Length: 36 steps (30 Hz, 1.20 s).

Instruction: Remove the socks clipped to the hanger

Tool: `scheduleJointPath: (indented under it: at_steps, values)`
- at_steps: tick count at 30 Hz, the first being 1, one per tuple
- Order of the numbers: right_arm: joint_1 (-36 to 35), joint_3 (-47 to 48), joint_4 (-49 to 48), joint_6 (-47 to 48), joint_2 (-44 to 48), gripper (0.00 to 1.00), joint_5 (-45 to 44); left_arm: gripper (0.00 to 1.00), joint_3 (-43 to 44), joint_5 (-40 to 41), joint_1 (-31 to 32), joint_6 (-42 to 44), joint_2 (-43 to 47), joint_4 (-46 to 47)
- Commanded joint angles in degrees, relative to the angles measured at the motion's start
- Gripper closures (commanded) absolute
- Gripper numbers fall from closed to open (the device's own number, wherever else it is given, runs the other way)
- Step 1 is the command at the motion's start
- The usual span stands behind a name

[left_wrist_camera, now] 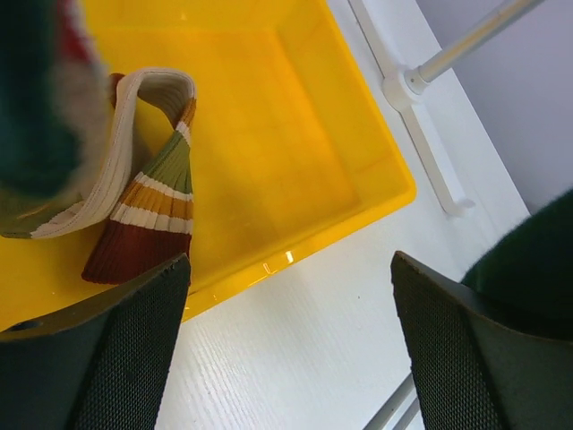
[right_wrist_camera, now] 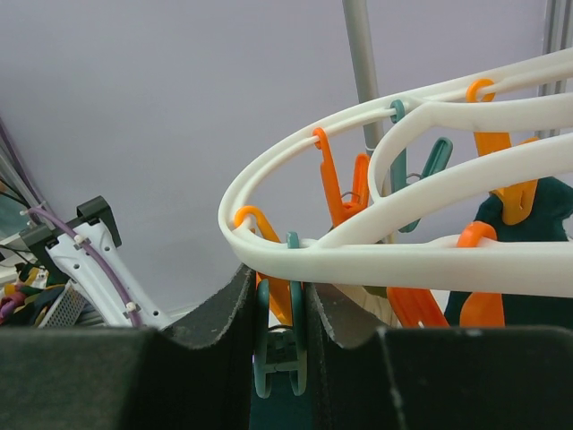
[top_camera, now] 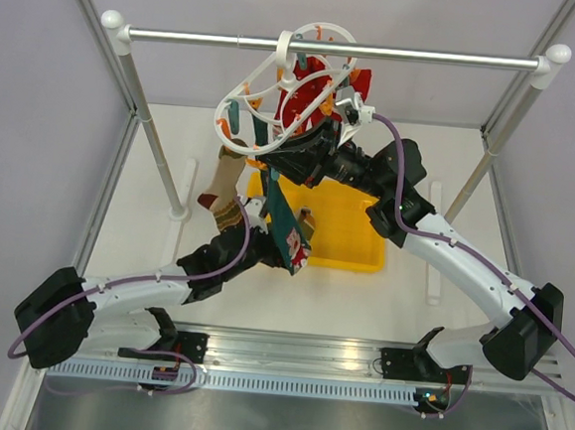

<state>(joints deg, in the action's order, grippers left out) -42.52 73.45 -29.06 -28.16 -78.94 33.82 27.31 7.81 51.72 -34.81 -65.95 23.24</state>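
The white oval hanger (top_camera: 239, 97) hangs by its hook from the metal rail. A red printed sock (top_camera: 308, 85) and a beige and brown striped sock (top_camera: 225, 182) hang from it. A dark teal sock (top_camera: 285, 225) hangs down at its near side. My right gripper (top_camera: 284, 157) is shut on a teal peg (right_wrist_camera: 280, 354) under the hanger rim (right_wrist_camera: 403, 264). Dark teal fabric shows below that peg. My left gripper (left_wrist_camera: 291, 269) is open and empty, low beside the teal sock (left_wrist_camera: 530, 255). Its place in the top view (top_camera: 268, 241) is by the sock's lower end. A striped sock (left_wrist_camera: 152, 210) lies in the yellow bin (left_wrist_camera: 358, 134).
The yellow bin (top_camera: 351, 235) sits on the white table under the hanger. The metal rail (top_camera: 429, 57) with white end knobs spans the back on two slanted posts (top_camera: 154, 135). Orange pegs (right_wrist_camera: 336, 184) and teal pegs dangle from the hanger. A stand foot (left_wrist_camera: 421, 148) lies right of the bin.
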Motion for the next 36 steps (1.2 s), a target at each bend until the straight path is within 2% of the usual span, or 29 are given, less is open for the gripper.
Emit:
scheduleJointPath:
  at_steps: [1, 9, 17, 24, 36]
  values:
    - [-0.1, 2.14, -0.47, 0.3, -0.52, 0.95, 0.45, 0.05, -1.99, -1.04, 0.66, 2.55, 3.02, 5.58]
    - [-0.19, 2.31, -0.65, 0.04, -1.13, 0.95, 0.28, 0.02, -7.44, -2.36, 0.84, 3.52, 10.58, 6.2]
    - [-0.02, 2.58, -1.97, -1.1, -1.66, 0.96, 0.54, 0.0, -9.64, -2.8, 0.92, 4.14, 12.78, 3.47]
    - [-0.19, 2.66, -1.88, -1.46, -2.01, 0.96, 0.63, 0.0, -11.4, 2.12, 0.92, 0.62, 14.62, -0.39]
    - [-0.28, 2.66, -2.76, -2.07, -2.63, 0.96, 0.8, 0.09, -15.71, -0.69, 1.71, 0.44, 22.61, -0.04]
